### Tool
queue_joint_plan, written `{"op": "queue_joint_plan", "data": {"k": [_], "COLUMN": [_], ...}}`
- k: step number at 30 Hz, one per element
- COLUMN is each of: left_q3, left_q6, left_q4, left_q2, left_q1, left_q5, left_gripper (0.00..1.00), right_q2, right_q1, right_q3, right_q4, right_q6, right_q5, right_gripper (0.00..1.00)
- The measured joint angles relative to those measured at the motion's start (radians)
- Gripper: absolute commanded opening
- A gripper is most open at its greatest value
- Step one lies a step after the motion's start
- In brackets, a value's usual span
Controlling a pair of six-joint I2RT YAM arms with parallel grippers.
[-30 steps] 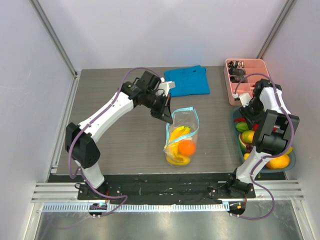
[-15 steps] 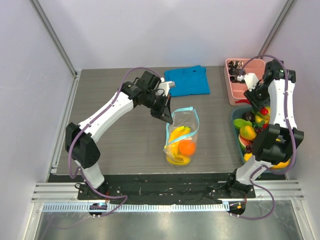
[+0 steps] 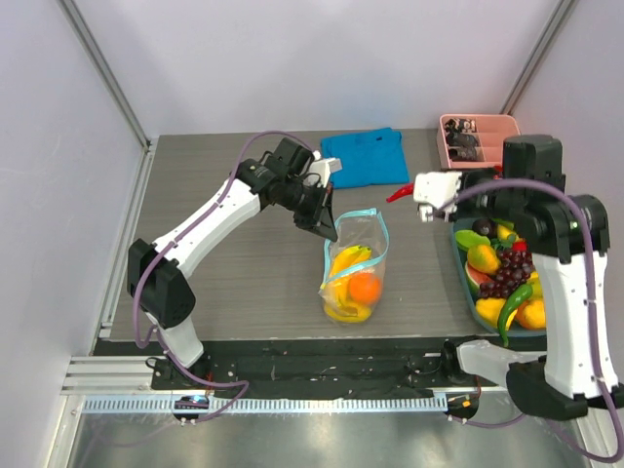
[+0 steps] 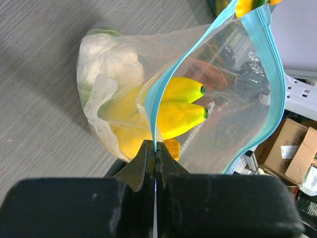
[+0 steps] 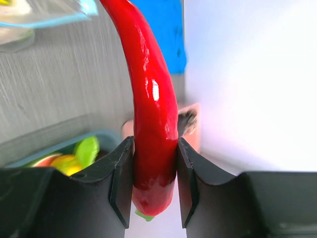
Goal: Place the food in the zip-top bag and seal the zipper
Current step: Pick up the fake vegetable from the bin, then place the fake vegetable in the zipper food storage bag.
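The clear zip-top bag (image 3: pixel 354 268) stands on the table with its mouth open. It holds yellow bananas (image 4: pixel 181 106), a white cauliflower (image 4: pixel 109 59) and an orange (image 3: pixel 364 288). My left gripper (image 3: pixel 327 229) is shut on the light-blue zipper (image 4: pixel 157 99) at the bag's left rim, seen from the left wrist with the gripper (image 4: pixel 155 148) pinching the strip. My right gripper (image 3: pixel 417 190) hangs above the table, right of the bag, shut on a red chilli pepper (image 3: pixel 398 194). In the right wrist view the pepper (image 5: pixel 148 99) stands up between the gripper (image 5: pixel 153 173) fingers.
A teal tray (image 3: pixel 461 265) at the right holds several toy fruits, among them purple grapes (image 3: pixel 507 273) and a green pepper (image 3: pixel 514 304). A pink tray (image 3: pixel 487 127) sits at the back right. A blue folded cloth (image 3: pixel 366 156) lies behind the bag.
My right arm rose from the teal tray and swung left with the red pepper, which now points toward the bag. The left arm and bag stayed still.
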Motion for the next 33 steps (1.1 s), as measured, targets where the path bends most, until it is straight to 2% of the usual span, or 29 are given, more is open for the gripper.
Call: {"op": "queue_joint_plan", "data": {"k": [6, 12, 19, 26, 28, 29, 31, 32, 33], "left_q3": [0.000, 0.000, 0.000, 0.000, 0.000, 0.000, -0.003, -0.005, -0.008], "left_q6": [-0.001, -0.002, -0.011, -0.011, -0.011, -0.011, -0.011, -0.011, -0.011], "left_q4": [0.003, 0.004, 0.010, 0.011, 0.011, 0.012, 0.016, 0.019, 0.020], "left_q2": [0.000, 0.000, 0.000, 0.000, 0.000, 0.000, 0.000, 0.000, 0.000], "left_q1": [-0.002, -0.002, -0.002, -0.002, -0.002, -0.002, -0.002, -0.002, -0.002], "left_q5": [0.000, 0.000, 0.000, 0.000, 0.000, 0.001, 0.001, 0.001, 0.001], "left_gripper": [0.00, 0.00, 0.00, 0.00, 0.00, 0.00, 0.00, 0.00, 0.00], "right_q2": [-0.037, -0.005, 0.016, 0.021, 0.021, 0.021, 0.020, 0.014, 0.007], "right_q1": [0.161, 0.285, 0.409, 0.477, 0.483, 0.484, 0.485, 0.486, 0.486], "right_q3": [-0.093, -0.249, -0.258, -0.291, -0.311, -0.320, -0.336, -0.352, -0.372], "right_q4": [0.022, 0.047, 0.074, 0.115, 0.123, 0.125, 0.136, 0.154, 0.175], "right_q6": [-0.243, -0.510, -0.606, -0.623, -0.626, -0.627, -0.629, -0.629, -0.629], "right_q5": [-0.039, 0.010, 0.099, 0.161, 0.177, 0.182, 0.187, 0.189, 0.187], "right_gripper": [0.01, 0.01, 0.01, 0.02, 0.07, 0.15, 0.38, 0.53, 0.60]}}
